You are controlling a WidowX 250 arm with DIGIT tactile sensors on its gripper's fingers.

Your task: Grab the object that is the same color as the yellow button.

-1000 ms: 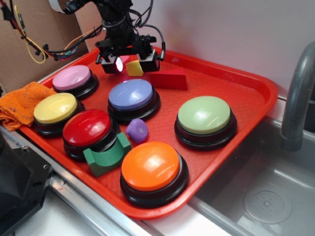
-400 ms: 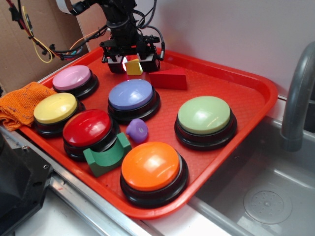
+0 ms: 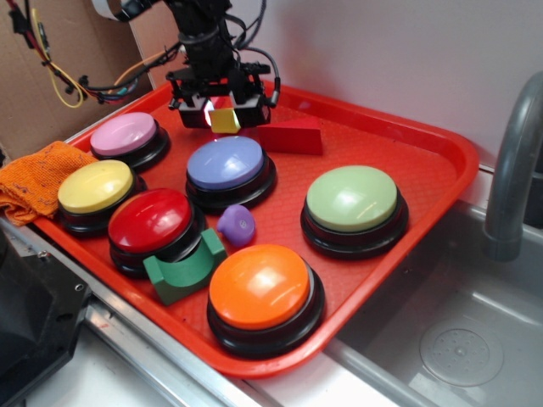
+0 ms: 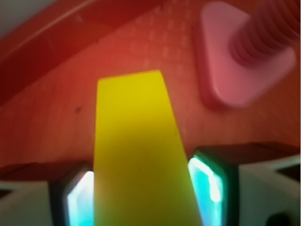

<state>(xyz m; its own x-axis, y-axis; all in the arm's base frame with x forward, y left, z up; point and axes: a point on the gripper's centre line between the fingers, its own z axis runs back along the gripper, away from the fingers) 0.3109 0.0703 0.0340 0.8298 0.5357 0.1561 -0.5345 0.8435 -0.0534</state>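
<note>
One red tray (image 3: 424, 161) carries the whole lot, sitting beside a metal sink (image 3: 458, 339) with a grey faucet (image 3: 513, 170) at the right.

Six domed buttons on black bases, listed from the near edge back:
- orange button (image 3: 260, 287), nearest the camera;
- light green button (image 3: 352, 199), right of centre;
- red button (image 3: 151, 220), left front;
- yellow button (image 3: 94, 186), at the left rim;
- purple button (image 3: 226, 163), centre;
- pink button (image 3: 124, 134), rear left.

One orange cloth (image 3: 34, 180), off the tray's left edge, beside the yellow button.

One green arched block (image 3: 182, 270), touching the red button's front.

One dark red wedge (image 3: 291, 136), rear centre, behind the purple button.

One small purple piece (image 3: 237, 224), between the purple and orange buttons.

One black claw (image 3: 221, 114), at the tray's rear, clamped on the yellow wedge block (image 3: 226, 121); in the wrist view the block (image 4: 138, 155) fills the gap between the lit fingertips (image 4: 207, 186). Whether the block rests on the tray or is just clear of it cannot be told.

One pink bolt (image 4: 244, 52), blurred, near the block in the wrist view.
</note>
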